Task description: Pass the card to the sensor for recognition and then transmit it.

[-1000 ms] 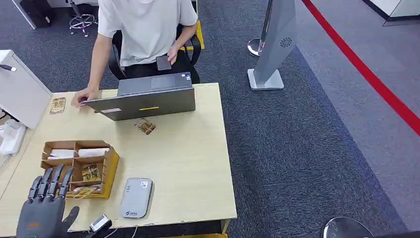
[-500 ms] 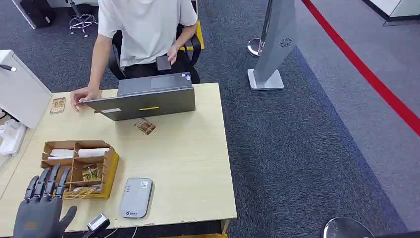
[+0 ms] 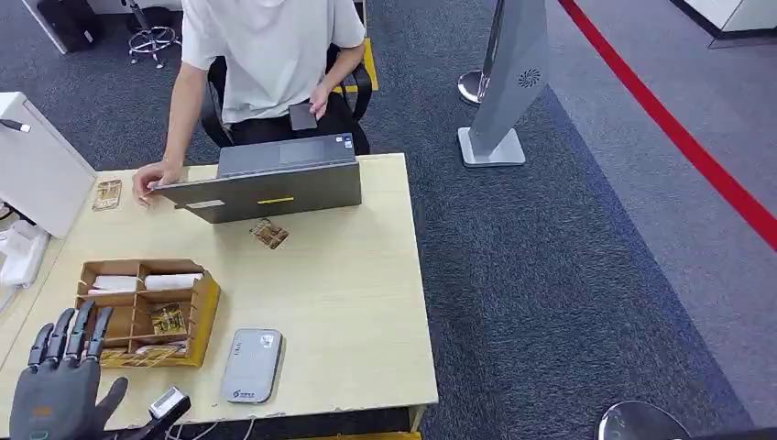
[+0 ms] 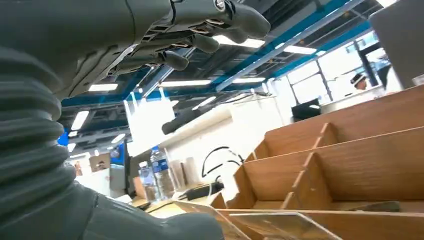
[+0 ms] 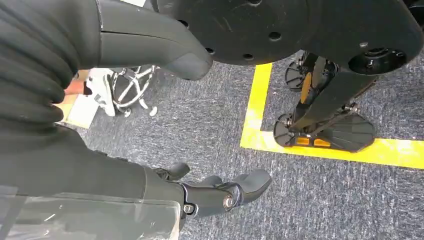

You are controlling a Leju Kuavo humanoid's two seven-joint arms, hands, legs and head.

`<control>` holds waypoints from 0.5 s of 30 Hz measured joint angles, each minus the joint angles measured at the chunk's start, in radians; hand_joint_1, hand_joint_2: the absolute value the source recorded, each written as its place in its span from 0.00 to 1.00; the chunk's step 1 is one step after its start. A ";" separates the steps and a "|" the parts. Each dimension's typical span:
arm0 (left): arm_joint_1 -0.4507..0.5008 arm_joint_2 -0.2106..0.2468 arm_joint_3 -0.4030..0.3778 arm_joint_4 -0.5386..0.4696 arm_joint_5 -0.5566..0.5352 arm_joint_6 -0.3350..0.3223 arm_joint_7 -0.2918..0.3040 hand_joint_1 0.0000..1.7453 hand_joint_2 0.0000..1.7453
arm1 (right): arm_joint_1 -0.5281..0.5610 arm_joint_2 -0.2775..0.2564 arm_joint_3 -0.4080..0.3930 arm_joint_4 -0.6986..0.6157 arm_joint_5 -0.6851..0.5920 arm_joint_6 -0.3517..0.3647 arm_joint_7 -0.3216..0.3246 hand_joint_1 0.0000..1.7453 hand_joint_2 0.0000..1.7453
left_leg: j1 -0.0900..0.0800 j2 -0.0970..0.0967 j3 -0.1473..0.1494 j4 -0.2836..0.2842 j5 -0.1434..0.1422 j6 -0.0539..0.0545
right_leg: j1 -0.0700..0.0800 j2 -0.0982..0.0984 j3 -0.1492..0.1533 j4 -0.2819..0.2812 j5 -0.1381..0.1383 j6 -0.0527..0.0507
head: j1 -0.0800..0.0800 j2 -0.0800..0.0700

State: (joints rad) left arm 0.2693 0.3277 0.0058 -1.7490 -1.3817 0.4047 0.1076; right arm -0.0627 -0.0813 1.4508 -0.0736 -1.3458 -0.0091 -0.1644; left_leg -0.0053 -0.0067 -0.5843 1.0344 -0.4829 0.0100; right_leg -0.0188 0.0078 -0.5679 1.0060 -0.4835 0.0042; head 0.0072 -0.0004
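My left hand (image 3: 57, 392) hovers over the table's near left corner, fingers spread, holding nothing. It is just short of the wooden organizer (image 3: 203, 312), whose front compartments hold patterned cards (image 3: 169, 319). The grey flat sensor (image 3: 251, 365) lies right of the organizer near the front edge. A loose card (image 3: 269, 234) lies in front of the laptop (image 3: 266, 179). Another card (image 3: 107, 193) lies by the person's hand. In the left wrist view my fingers (image 4: 200, 30) stretch above the organizer (image 4: 340, 160). My right hand (image 5: 165, 185) hangs over the carpet, holding nothing.
A person (image 3: 266, 55) in a white shirt sits behind the laptop, one hand (image 3: 151, 177) on the table. A white box (image 3: 37, 165) stands at the far left. A small cabled device (image 3: 168, 403) sits on my left wrist, over the front edge. A grey stand (image 3: 508, 82) is on the carpet to the right.
My left hand has moved to the left, along the organizer's front toward the table's near corner. The person's hand shifted slightly by the far card.
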 joint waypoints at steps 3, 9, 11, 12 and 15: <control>-0.033 -0.007 0.021 0.048 -0.002 -0.002 -0.007 0.00 1.00 | -0.001 0.000 0.004 0.000 0.001 -0.001 0.002 0.00 1.00 | 0.000 0.000 0.000 0.000 0.000 0.000 | 0.000 0.000 0.000 0.000 0.000 0.000 | 0.000 0.000; -0.091 -0.022 0.030 0.138 -0.010 0.000 -0.018 0.00 1.00 | -0.002 0.000 0.011 0.000 0.004 -0.005 0.004 0.00 1.00 | 0.000 0.000 0.000 0.000 0.000 0.000 | 0.000 0.000 0.000 0.000 0.000 0.000 | 0.000 0.000; -0.101 -0.026 0.030 0.156 -0.011 0.000 -0.018 0.00 1.00 | -0.001 0.000 0.014 0.000 0.004 -0.006 0.004 0.00 1.00 | 0.000 0.000 0.000 0.000 0.000 0.000 | 0.000 0.000 0.000 0.000 0.000 0.000 | 0.000 0.000; -0.104 -0.027 0.030 0.161 -0.011 0.001 -0.018 0.00 1.00 | -0.001 0.000 0.016 0.000 0.004 -0.006 0.004 0.00 1.00 | 0.000 0.000 0.000 0.000 0.000 0.000 | 0.000 0.000 0.000 0.000 0.000 0.000 | 0.000 0.000; -0.113 -0.033 0.030 0.173 -0.011 0.003 -0.019 0.00 1.00 | -0.001 0.000 0.018 0.000 0.004 -0.006 0.004 0.00 1.00 | 0.000 0.000 0.000 0.000 0.000 0.000 | 0.000 0.000 0.000 0.000 0.000 0.000 | 0.000 0.000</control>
State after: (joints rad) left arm 0.1566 0.2949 0.0359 -1.5759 -1.3928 0.4074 0.0885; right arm -0.0642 -0.0813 1.4691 -0.0736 -1.3420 -0.0149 -0.1606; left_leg -0.0053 -0.0067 -0.5844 1.0344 -0.4829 0.0099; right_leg -0.0188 0.0077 -0.5679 1.0059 -0.4835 0.0043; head 0.0069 -0.0004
